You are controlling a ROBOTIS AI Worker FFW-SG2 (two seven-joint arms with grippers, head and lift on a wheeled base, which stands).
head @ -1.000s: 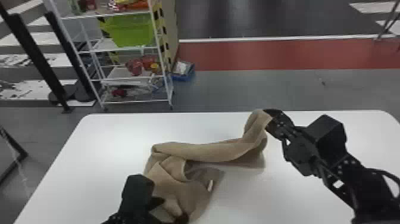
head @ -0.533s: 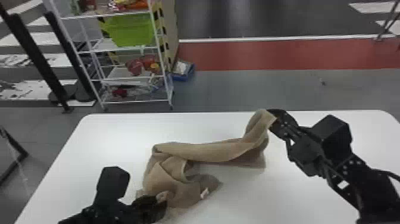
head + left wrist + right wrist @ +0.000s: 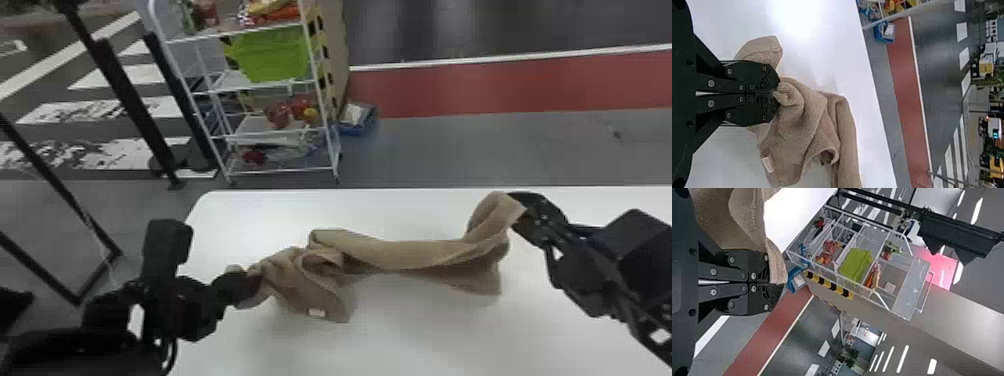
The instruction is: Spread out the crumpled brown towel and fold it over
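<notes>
The brown towel (image 3: pixel 380 252) stretches in a twisted, bunched band between both grippers, its left part crumpled near the white table, a small white label on its lower edge. My left gripper (image 3: pixel 252 286) holds its left end; in the left wrist view that gripper (image 3: pixel 775 94) is shut on a pinched fold of the towel (image 3: pixel 801 129). My right gripper (image 3: pixel 520 212) holds the raised right end near the table's far side. In the right wrist view the towel (image 3: pixel 746 219) hangs from the closed right gripper (image 3: pixel 775 284).
The white table (image 3: pixel 425 330) lies under the towel and both arms. Beyond its far edge stand a white wire shelf (image 3: pixel 280 82) with a green bin (image 3: pixel 272 52) and a blue box (image 3: pixel 357 119) on the floor. Black posts rise at the left.
The left gripper has moved up and forward from the near side, now with the towel's left end in it. That end is pulled out leftward. The right gripper has hardly moved.
</notes>
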